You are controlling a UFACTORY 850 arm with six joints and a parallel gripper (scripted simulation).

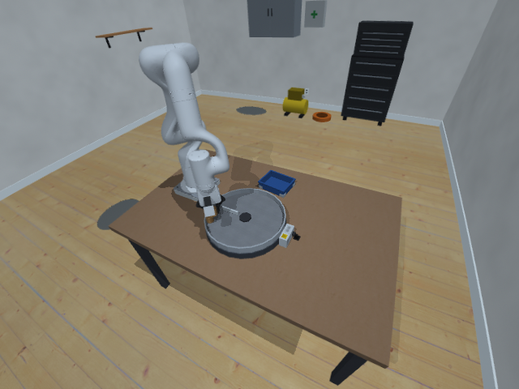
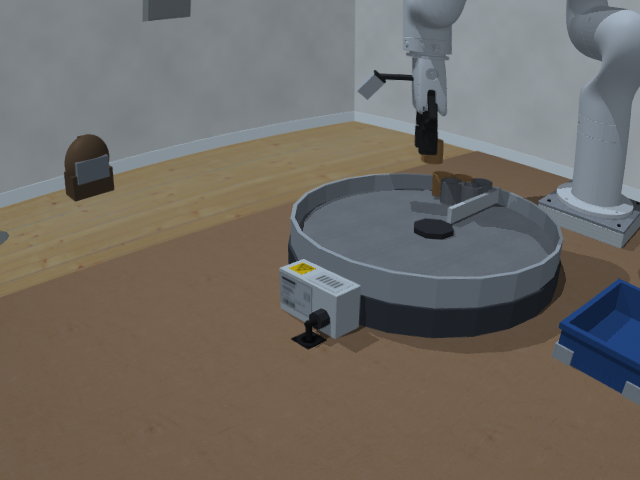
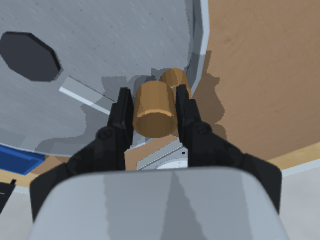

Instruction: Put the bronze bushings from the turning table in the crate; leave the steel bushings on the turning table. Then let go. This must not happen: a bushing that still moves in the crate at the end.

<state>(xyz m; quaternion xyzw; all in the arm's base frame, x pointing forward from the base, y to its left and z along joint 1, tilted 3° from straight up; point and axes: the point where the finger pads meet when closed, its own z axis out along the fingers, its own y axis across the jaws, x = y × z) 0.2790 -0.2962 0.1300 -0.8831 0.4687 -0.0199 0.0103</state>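
Note:
My gripper [image 1: 212,214] [image 2: 428,149] [image 3: 154,99] is shut on a bronze bushing [image 2: 439,152] [image 3: 155,104] and holds it above the left part of the turning table [image 1: 242,250] [image 2: 444,292] [image 3: 125,30], as seen in the top view. Below it, two bronze bushings [image 2: 438,187] [image 2: 462,178] stand on the turning table in a close cluster with several steel bushings [image 2: 450,193] [image 2: 482,183]. One bronze bushing [image 3: 175,76] shows behind the held one in the wrist view. The blue crate [image 1: 271,189] [image 2: 594,356] [image 3: 17,161] stands beside the turning table; no bushing shows in it.
A pale guide bar [image 1: 229,209] [image 2: 474,205] [image 3: 89,96] runs from near the dark hub [image 1: 245,216] [image 2: 433,228] [image 3: 30,56] towards the rim, beside the cluster. A white control box [image 1: 286,235] [image 2: 320,299] is at the turning table's outer side.

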